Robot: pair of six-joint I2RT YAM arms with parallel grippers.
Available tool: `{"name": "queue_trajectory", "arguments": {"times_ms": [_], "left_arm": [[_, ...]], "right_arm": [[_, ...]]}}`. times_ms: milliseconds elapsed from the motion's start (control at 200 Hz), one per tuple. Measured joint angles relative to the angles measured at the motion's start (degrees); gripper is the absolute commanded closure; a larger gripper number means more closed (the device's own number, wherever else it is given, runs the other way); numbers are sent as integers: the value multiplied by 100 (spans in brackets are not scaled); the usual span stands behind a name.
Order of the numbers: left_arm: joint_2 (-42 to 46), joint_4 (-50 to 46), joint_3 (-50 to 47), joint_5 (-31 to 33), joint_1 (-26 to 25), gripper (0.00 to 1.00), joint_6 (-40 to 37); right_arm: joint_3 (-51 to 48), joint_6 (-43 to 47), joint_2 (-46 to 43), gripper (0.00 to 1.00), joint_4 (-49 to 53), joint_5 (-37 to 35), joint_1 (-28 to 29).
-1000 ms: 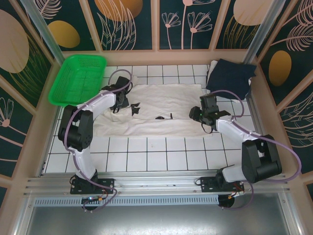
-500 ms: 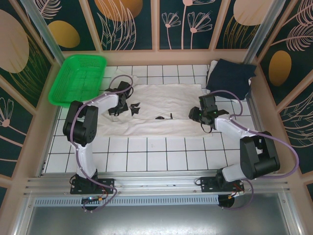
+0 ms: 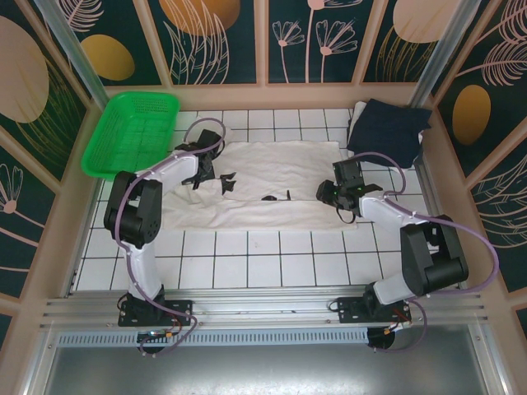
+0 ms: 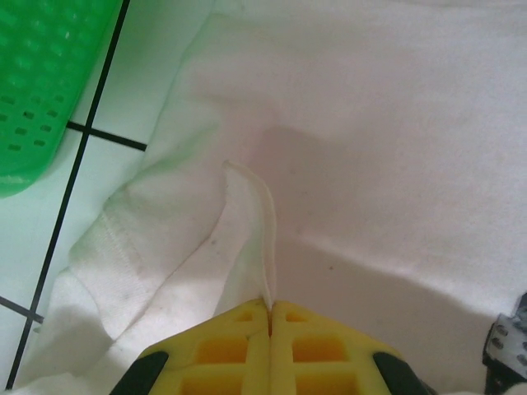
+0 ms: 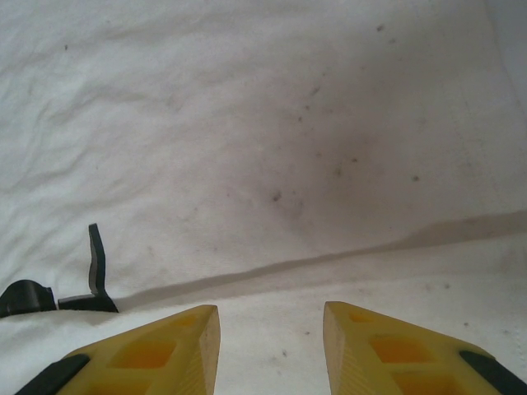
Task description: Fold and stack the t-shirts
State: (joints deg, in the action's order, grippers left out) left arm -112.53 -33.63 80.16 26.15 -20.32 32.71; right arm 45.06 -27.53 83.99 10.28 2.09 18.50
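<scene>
Left gripper (image 4: 269,317) pinches a thin ridge of the cream t-shirt (image 4: 370,123). Right gripper (image 5: 270,329) is spread above it. Risk: shallow pinch may slip on lifting.

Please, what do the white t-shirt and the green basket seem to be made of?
The white t-shirt looks like soft matte knit cloth, probably cotton: it creases and shows a stitched hem. The green basket seems moulded plastic: rigid mesh of regular holes, uniform bright colour.

The cream t-shirt (image 3: 276,164) lies spread out; navy t-shirt (image 3: 387,127), seemingly folded, far-right.
</scene>
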Motion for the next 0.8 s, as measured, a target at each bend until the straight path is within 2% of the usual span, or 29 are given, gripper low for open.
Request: {"name": "queue_trajectory", "arguments": {"times_ms": [250,310,360,405,430,470,505,530,646,801], "left_arm": [[-48,31,404,389,-490,99,-153],[-109,-2,496,487,-588,87,-166],[-234,-42,621,603,-621,72,-125],[-380,-85,710,723,-619,76,-111],[-476,-116,752,787,-610,75,-98],[-605,-144,774,855,-592,63,-79],[-697,-184,772,885,-579,47,-48],[-748,-232,769,894,-564,42,-11],[-741,-367,750,911,-496,37,111],[-461,-514,745,975,-452,42,203]], "right_arm": [[0,-24,35,62,-118,68,4],[0,-28,66,62,-136,85,7],[0,-39,87,62,-144,96,17],[0,-42,103,62,-149,103,31],[0,-44,105,62,-151,105,37],[0,-44,107,62,-151,105,52],[0,-42,107,62,-153,103,59],[0,-44,107,62,-153,105,63],[0,-42,107,62,-160,107,83],[0,-42,107,62,-243,140,151]]}}
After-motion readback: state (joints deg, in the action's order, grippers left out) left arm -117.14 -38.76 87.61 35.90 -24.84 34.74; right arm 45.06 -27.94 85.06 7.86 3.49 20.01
